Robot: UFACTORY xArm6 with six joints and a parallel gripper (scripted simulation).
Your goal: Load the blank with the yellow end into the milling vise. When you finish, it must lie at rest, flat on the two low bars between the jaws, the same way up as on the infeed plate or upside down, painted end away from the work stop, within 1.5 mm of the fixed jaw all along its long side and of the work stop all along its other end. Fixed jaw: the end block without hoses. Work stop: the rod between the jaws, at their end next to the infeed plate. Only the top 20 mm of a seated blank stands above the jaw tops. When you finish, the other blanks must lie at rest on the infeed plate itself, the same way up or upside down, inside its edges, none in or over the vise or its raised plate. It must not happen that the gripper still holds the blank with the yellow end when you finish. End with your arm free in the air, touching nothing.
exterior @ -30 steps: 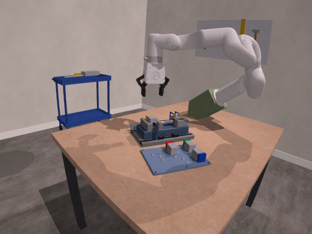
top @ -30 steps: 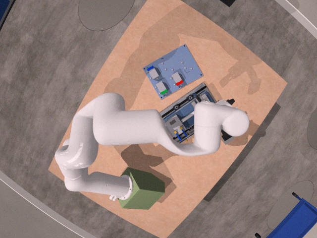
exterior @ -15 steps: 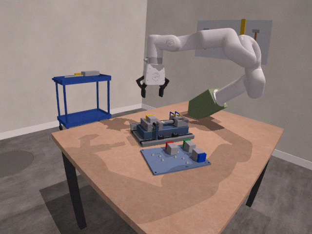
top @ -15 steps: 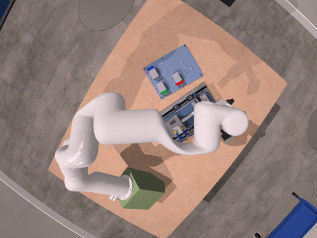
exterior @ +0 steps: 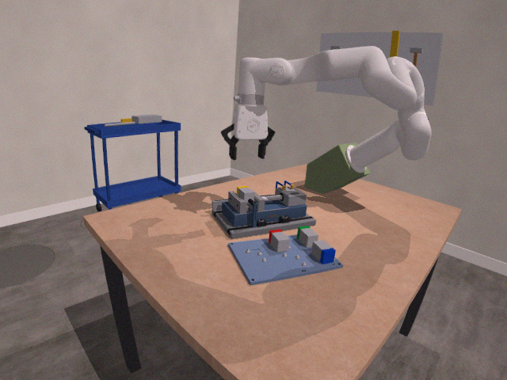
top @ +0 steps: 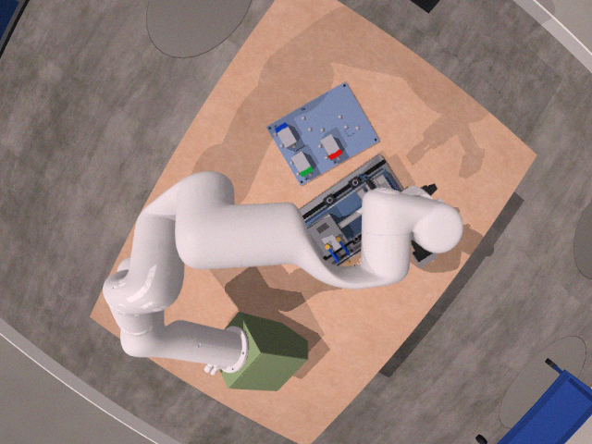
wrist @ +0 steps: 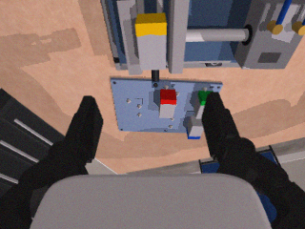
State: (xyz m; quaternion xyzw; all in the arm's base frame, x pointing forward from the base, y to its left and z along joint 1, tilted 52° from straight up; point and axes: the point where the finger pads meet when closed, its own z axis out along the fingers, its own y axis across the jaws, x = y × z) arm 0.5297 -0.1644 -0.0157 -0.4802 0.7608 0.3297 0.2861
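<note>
open air above the vise (top: 346, 205) (exterior: 264, 212) (wrist: 214, 52), hoses (top: 343, 246) (exterior: 287, 183) (wrist: 284, 9) upright at one end, my arm high overhead

A blue two-tier utility cart (top: 549, 411) (exterior: 139, 128) stands on the gray mottled floor (top: 95, 95) (exterior: 36, 294), well apart from the table. In the exterior view, its top shelf holds a gray box (exterior: 147, 119), a small yellow object (exterior: 127, 120) beside it and a thin light rod (exterior: 119, 123); its lower shelf shows bare blue. Plain beige-gray walls (exterior: 123, 53) meet in a corner behind, edged below by a white baseboard (exterior: 44, 210). A pale gray-blue tool board (exterior: 335, 81) hangs on the right wall, with an upright yellow bar (exterior: 394, 43) and an orange-handled hammer (exterior: 415, 55), both partly hidden.
</note>
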